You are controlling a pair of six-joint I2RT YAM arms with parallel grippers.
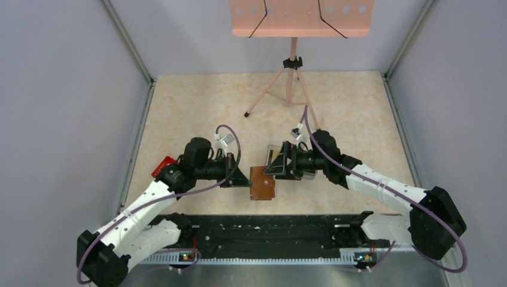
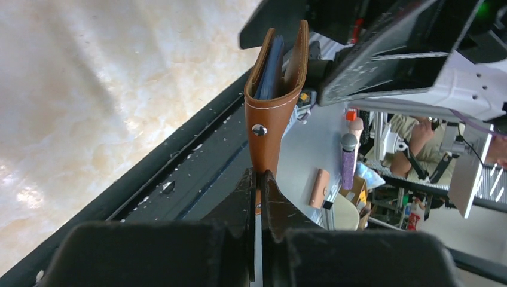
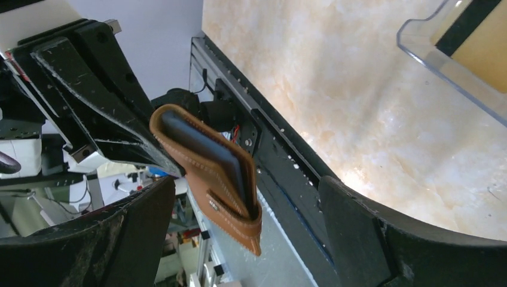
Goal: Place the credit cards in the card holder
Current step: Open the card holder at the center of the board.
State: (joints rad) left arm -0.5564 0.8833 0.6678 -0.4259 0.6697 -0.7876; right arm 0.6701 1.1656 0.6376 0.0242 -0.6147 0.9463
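The brown leather card holder [image 1: 262, 183] is held well above the table's near edge, folded almost shut, its blue-grey inside showing [image 2: 272, 66]. My left gripper [image 2: 258, 179] is shut on its lower leather edge below the snap stud. My right gripper [image 3: 244, 186] is open, its fingers [image 3: 359, 233] wide on either side of the card holder [image 3: 206, 167], not touching it. A yellow-gold credit card [image 3: 487, 54] with a black band beside it lies in the clear plastic tray [image 3: 430, 51], just behind my right gripper [image 1: 278, 168].
The clear tray [image 1: 274, 153] sits mid-table. A pink music stand on a tripod [image 1: 292, 66] stands at the back. A black rail [image 1: 263, 230] runs along the near edge. A red object [image 1: 162, 166] lies by the left arm. Grey walls close both sides.
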